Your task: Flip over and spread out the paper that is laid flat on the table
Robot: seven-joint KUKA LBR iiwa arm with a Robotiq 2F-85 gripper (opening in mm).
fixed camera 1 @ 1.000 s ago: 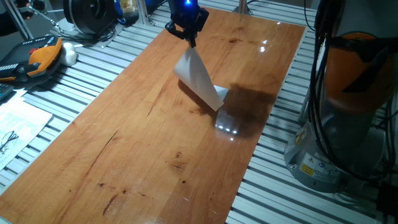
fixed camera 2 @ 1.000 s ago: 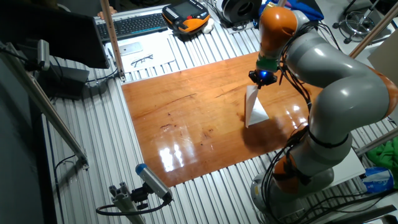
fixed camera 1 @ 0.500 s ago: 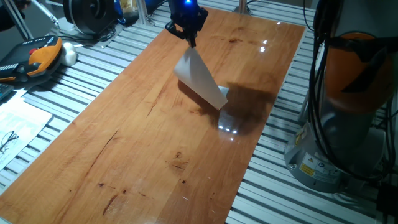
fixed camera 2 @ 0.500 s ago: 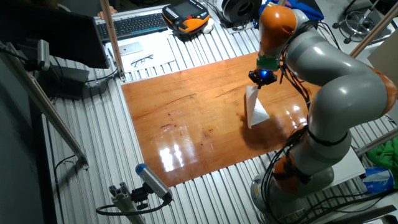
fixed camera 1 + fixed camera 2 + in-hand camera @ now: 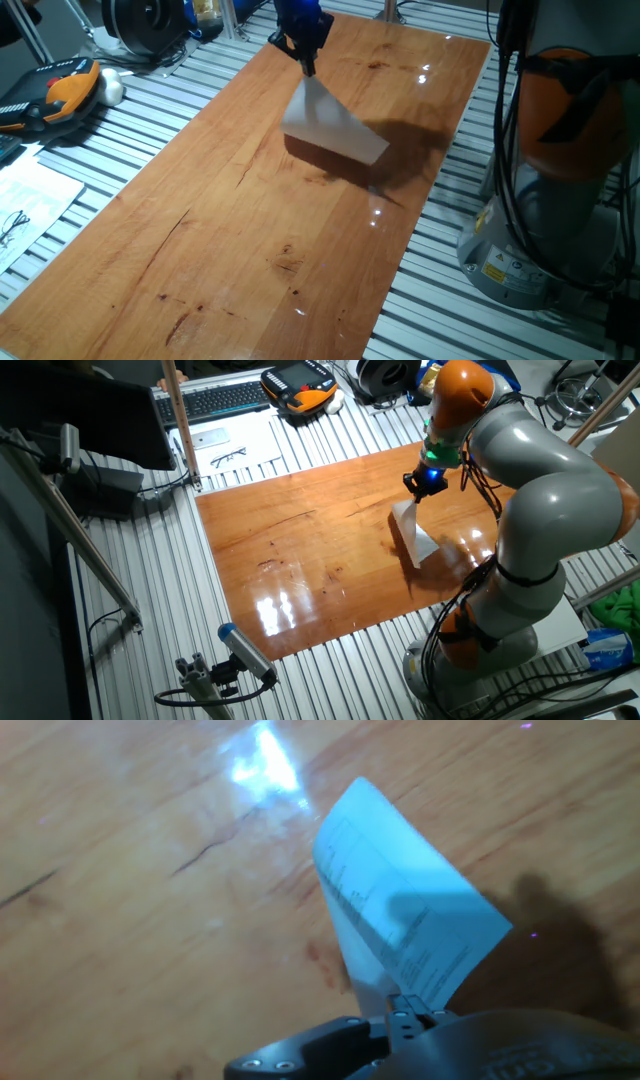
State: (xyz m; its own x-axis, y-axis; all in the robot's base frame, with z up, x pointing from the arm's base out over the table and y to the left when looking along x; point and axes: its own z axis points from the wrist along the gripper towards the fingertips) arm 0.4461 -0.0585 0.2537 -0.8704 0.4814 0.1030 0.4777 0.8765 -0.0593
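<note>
The paper is a thin white sheet, lifted by one corner and hanging slanted above the reddish-brown table. My gripper is shut on its top corner. In the other fixed view the paper droops below the gripper, its lower edge near or on the wood. The hand view shows the paper with columns of small dark text on the side facing the camera, pinched at my gripper. The table also shows in that view.
The slatted metal surface surrounds the board. An orange handheld device and a printed sheet with glasses lie at the left. The arm's base stands to the right. A keyboard lies at the back.
My gripper has turned a little in place, the corner staying where it was. The paper has swung out wider and now hangs more spread, its lower edge shifted to the right across the board.
</note>
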